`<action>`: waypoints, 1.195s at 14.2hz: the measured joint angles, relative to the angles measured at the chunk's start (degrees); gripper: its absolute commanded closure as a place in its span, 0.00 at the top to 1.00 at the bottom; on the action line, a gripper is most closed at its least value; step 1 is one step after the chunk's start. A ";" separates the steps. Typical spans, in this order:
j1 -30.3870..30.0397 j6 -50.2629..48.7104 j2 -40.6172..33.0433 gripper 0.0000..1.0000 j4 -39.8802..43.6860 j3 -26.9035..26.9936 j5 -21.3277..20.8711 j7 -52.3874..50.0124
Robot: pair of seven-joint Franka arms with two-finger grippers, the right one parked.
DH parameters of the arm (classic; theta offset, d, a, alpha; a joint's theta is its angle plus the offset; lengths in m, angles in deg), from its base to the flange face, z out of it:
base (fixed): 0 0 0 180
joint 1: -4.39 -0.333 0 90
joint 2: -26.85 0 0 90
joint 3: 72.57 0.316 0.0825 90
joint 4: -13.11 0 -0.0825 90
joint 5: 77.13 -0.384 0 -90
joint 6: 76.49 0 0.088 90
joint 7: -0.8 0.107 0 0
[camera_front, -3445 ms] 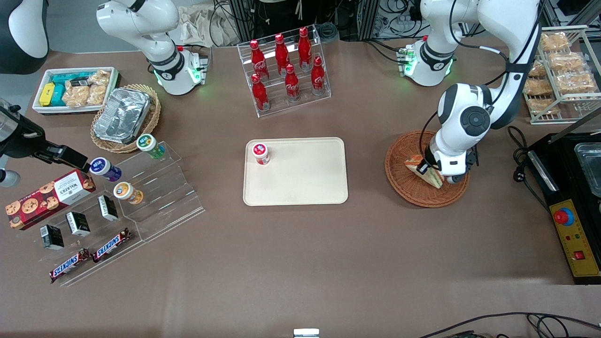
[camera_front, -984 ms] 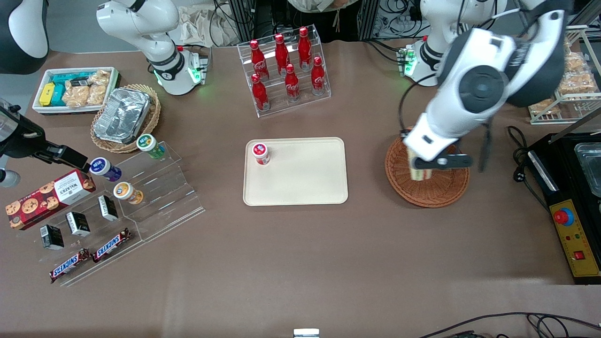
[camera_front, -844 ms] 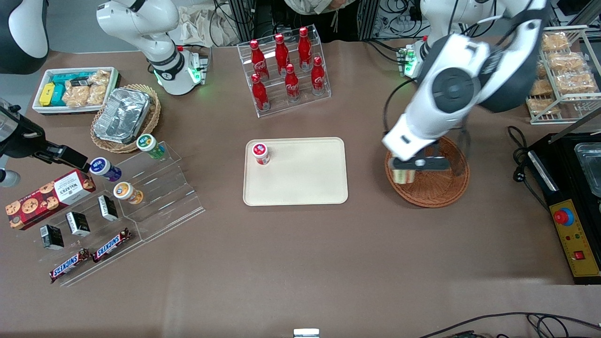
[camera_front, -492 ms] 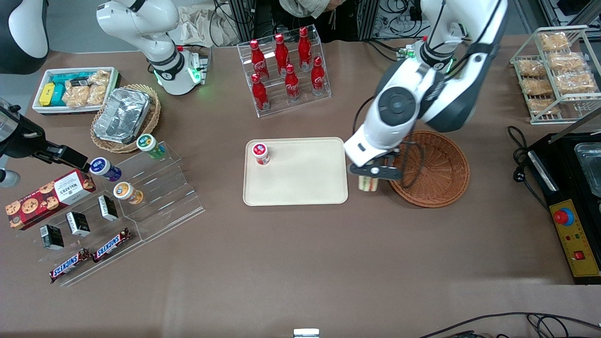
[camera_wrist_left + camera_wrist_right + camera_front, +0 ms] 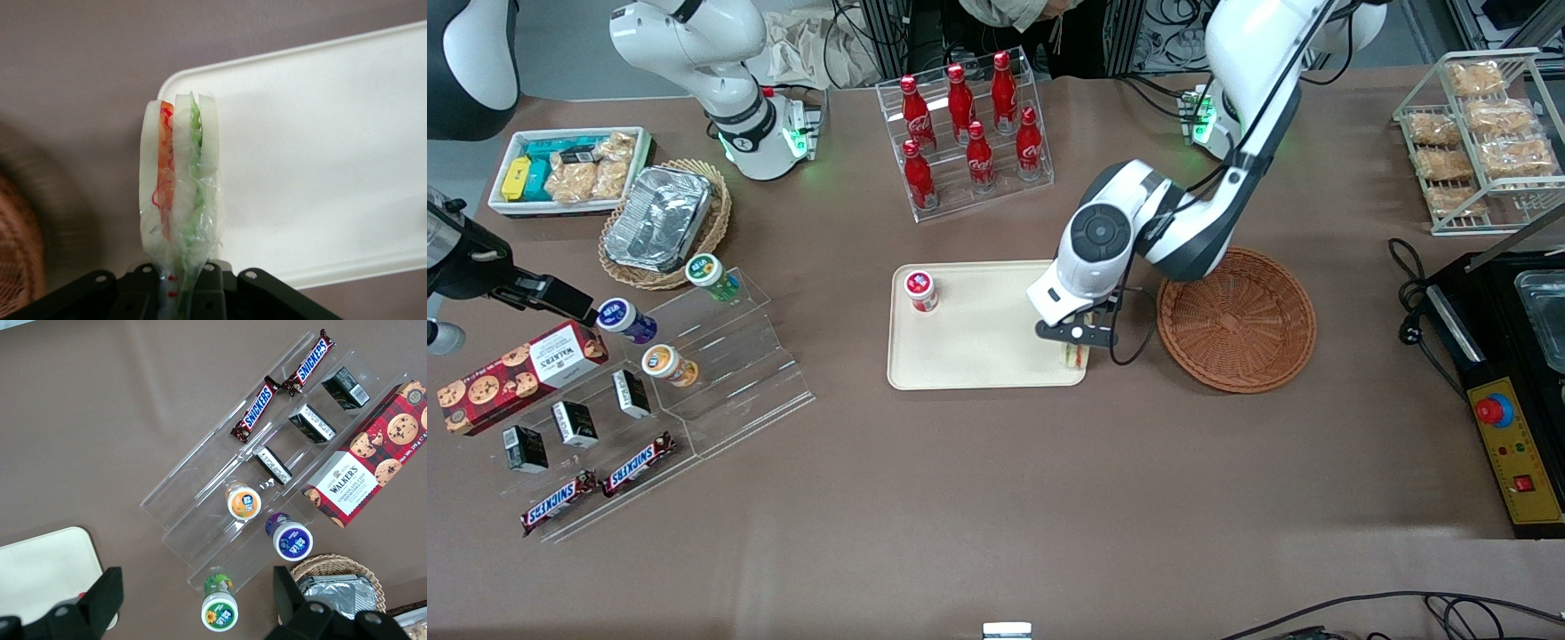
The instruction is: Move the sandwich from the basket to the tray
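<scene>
My left gripper (image 5: 1075,341) is shut on the sandwich (image 5: 1075,356), a wrapped wedge of pale bread with orange and green filling. It hangs over the corner of the cream tray (image 5: 987,342) that is nearest the basket and the front camera. In the left wrist view the sandwich (image 5: 179,175) stands on edge out of the gripper (image 5: 180,283), above the tray's rounded corner (image 5: 313,167). The reddish-brown basket (image 5: 1236,320) beside the tray holds nothing; its rim (image 5: 17,267) shows blurred in the wrist view.
A small red-lidded jar (image 5: 920,291) stands on the tray's corner toward the parked arm. A clear rack of red bottles (image 5: 969,133) is farther back. A black machine (image 5: 1512,373) and a snack rack (image 5: 1485,133) lie at the working arm's end.
The gripper lifted the sandwich out of the basket and carried it sideways toward the tray. It now hangs over the tray's near corner and the basket is empty.
</scene>
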 measured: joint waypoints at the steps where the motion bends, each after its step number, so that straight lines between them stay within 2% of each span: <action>1: 0.24 0.37 0.88 0.00 0.01 0.00 0.00 -0.39; 5: 1.28 1.10 2.16 0.00 0.02 0.00 0.00 -4.25; 7: 1.38 2.23 2.86 0.18 0.02 0.00 0.02 -5.74; 8: 1.40 2.86 3.28 0.35 0.02 0.00 0.02 -6.45; 9: 1.45 3.47 3.68 0.55 0.02 0.00 0.02 -6.88; 10: 1.56 4.01 4.07 0.86 0.03 0.00 0.02 -7.14; 11: 1.65 4.30 4.33 0.98 0.03 0.00 0.02 -7.30; 15: 1.25 3.93 4.11 0.99 0.66 0.46 0.02 -7.68; 17: -0.23 0.27 2.44 0.99 1.89 0.79 -0.18 -7.57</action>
